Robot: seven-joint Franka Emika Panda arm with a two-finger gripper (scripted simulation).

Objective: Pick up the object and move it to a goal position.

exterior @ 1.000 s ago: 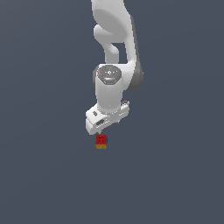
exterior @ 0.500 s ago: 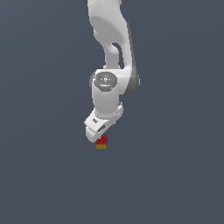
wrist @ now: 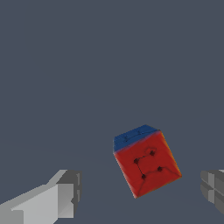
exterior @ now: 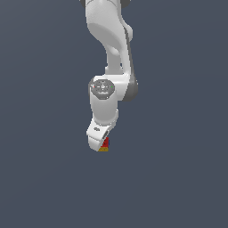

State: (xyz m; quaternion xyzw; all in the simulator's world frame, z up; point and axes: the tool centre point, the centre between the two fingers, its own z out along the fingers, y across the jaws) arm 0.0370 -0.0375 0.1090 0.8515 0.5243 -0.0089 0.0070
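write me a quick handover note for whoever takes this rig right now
End effector: open, fingers still above the cube, nothing gripped.
Cube: on the grey floor, partly hidden behind the end effector in the exterior view, red face toward the wrist camera, blue side visible.
Done: arm has come near the cube, still above it.
Left: lower around the cube, close on it, lift, carry to the goal. No goal marker is visible in either view.

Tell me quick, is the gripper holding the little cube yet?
Gripper: open, holding nothing. The cube is still below its fingertips, not between them.
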